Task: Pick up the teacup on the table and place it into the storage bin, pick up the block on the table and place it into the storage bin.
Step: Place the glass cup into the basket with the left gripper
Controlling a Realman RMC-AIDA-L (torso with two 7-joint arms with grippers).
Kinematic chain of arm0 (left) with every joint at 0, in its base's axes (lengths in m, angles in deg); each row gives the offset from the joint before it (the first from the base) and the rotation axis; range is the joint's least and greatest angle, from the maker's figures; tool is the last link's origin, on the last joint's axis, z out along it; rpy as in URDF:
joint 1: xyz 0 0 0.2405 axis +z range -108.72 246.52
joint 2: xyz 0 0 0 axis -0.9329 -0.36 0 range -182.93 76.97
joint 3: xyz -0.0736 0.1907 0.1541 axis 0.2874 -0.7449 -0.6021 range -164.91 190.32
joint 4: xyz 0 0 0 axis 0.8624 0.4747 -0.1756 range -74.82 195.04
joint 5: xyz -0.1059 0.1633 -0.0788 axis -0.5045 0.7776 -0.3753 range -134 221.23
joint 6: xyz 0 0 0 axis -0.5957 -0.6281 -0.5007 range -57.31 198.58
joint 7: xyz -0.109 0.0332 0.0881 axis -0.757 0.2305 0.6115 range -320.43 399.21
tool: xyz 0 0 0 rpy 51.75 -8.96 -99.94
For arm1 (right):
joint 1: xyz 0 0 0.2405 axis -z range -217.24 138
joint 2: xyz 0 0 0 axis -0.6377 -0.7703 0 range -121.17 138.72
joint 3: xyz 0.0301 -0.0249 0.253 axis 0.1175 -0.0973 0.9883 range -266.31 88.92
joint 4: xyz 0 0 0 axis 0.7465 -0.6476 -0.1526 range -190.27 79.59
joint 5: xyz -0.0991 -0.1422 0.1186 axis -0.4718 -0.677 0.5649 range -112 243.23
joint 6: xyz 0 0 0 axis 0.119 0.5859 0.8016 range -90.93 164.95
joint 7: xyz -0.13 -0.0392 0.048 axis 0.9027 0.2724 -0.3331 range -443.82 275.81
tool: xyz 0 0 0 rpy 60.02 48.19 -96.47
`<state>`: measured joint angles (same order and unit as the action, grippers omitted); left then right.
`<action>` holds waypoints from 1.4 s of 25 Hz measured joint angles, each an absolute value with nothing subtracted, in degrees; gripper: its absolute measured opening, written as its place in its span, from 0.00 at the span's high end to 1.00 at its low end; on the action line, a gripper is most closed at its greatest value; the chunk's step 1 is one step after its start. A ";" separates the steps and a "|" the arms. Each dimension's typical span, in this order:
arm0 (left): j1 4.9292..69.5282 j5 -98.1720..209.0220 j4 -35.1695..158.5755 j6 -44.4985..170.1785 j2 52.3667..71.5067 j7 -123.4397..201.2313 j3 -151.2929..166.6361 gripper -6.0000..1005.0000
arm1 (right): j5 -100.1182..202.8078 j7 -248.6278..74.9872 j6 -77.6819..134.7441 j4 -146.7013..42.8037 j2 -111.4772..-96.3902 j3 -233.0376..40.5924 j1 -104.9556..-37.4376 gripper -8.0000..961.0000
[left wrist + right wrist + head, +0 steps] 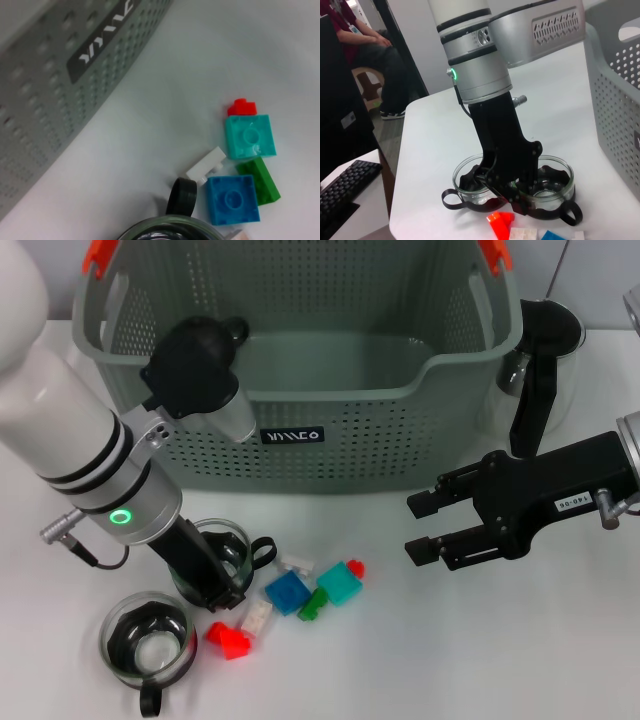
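Left gripper (222,592) is down at a glass teacup (222,552) on the white table (450,660), just in front of the storage bin (300,390). From the right wrist view its black fingers (512,192) reach the cup's rim, but whether they are clamped on the glass or merely around it cannot be told. A second teacup (148,642) stands just beside it, nearer the table's front edge, their rims almost touching. The blocks lie loose close by: a blue block (287,592), a teal block (341,583), a green block (312,604), a red block (229,639), two white blocks (256,617), and a small red piece (356,567). Right gripper (425,527) hovers with its jaws apart over bare table to the right of the blocks, holding nothing. The bin has a black cup in it, at its left. Risks, as judgement: glass is slick, so a shallow grip on the rim could slip in the lift; the neighbouring cup sits close enough to be knocked or dragged; the bin's front wall stands high and near, so a low carry could clip it; the cup handle (181,196) lies near the white block and might nudge it.
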<state>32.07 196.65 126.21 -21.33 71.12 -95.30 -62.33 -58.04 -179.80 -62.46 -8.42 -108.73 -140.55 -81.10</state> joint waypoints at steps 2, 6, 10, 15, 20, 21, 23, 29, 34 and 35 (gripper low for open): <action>32.00 196.65 127.33 -22.37 71.10 -95.45 -62.11 0.91 | -58.04 -179.80 -62.48 -8.41 -108.73 -140.55 -81.08 0.33; 31.51 196.65 129.25 -24.83 71.09 -96.17 -61.55 0.91 | -58.05 -179.81 -62.53 -8.41 -108.68 -140.55 -81.04 0.33; 31.34 196.57 133.13 -28.24 71.13 -97.12 -60.64 0.93 | -58.08 -180.03 -62.78 -8.52 -108.25 -140.54 -80.97 0.33; 31.53 196.29 135.46 -29.63 71.11 -97.71 -59.75 0.94 | -58.07 -179.87 -62.82 -8.55 -108.12 -140.20 -80.73 0.33; 31.44 196.08 136.06 -29.87 71.11 -97.72 -59.34 0.94 | -58.05 -179.82 -62.81 -8.40 -108.06 -140.11 -80.59 0.33; 31.40 196.06 136.27 -29.97 71.13 -97.72 -59.31 0.94 | -58.05 -179.81 -62.76 -8.40 -108.01 -140.11 -80.57 0.33; 31.30 196.00 136.99 -30.51 71.19 -97.74 -59.23 0.94 | -58.08 -179.81 -62.69 -8.46 -107.92 -140.11 -80.56 0.33; 30.66 188.34 141.20 -34.96 71.27 -98.31 -52.82 0.94 | -58.40 -180.13 -63.07 -8.51 -107.05 -140.11 -80.23 0.33; 29.41 177.35 143.50 -39.62 71.08 -98.78 -42.66 0.94 | -58.45 -180.29 -63.15 -8.56 -105.57 -140.11 -79.24 0.33; 28.86 175.62 143.67 -40.12 70.97 -99.00 -40.96 0.94 | -58.45 -180.29 -63.16 -8.56 -105.29 -140.11 -79.10 0.33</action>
